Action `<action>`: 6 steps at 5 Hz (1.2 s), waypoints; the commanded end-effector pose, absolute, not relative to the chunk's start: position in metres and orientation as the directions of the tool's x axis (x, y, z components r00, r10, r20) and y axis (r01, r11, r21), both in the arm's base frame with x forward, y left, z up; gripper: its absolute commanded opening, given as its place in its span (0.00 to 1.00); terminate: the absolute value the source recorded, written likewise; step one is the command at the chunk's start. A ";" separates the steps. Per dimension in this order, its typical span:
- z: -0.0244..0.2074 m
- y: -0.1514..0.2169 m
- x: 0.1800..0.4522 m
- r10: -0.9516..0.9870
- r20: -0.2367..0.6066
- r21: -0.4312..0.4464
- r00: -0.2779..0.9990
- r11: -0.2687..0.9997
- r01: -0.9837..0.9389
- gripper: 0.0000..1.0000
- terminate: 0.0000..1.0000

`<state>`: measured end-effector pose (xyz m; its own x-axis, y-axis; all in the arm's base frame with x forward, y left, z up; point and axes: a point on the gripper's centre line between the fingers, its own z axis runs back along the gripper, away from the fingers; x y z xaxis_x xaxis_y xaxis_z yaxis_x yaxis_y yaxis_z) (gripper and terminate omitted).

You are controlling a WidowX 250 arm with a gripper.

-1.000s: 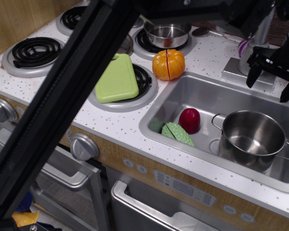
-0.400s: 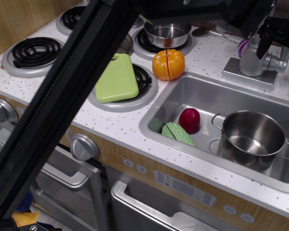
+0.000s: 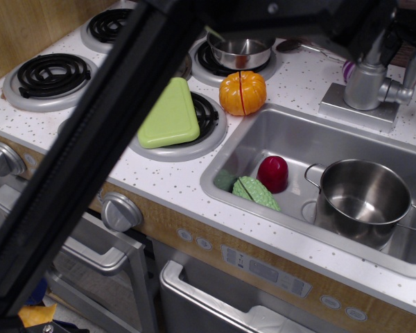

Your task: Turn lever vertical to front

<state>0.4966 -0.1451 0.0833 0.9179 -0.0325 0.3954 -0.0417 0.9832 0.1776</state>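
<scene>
The lever (image 3: 400, 91) is a long silver handle rising up from a stub on the right side of the shiny faucet column (image 3: 365, 82), which stands on a rectangular base plate (image 3: 352, 108) behind the sink. Nothing touches the lever. Only the dark underside of my arm (image 3: 374, 17) shows along the top edge above the faucet. The gripper's fingers are out of the frame.
The sink (image 3: 249, 142) holds a steel pot (image 3: 364, 201), a red vegetable (image 3: 272, 173) and a green one (image 3: 255, 192). An orange pumpkin (image 3: 243, 92), a green cutting board (image 3: 170, 114) and a small pot (image 3: 239, 50) sit on the stove. A black arm beam (image 3: 90, 159) crosses the foreground.
The gripper was down beside the faucet's right side, then rose and pulled back out of the top right of the frame. The lever now shows uncovered.
</scene>
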 end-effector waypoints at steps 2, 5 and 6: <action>0.116 -0.145 0.517 -0.049 0.482 0.159 0.875 0.987 -0.033 1.00 0.00; 0.117 -0.144 0.509 -0.022 0.480 0.164 0.877 0.984 -0.064 0.00 0.00; 0.118 -0.145 0.488 0.019 0.456 0.148 0.890 0.984 -0.097 0.00 0.00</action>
<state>0.4777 -0.1458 0.0677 0.9228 0.0308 0.3841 -0.1024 0.9806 0.1673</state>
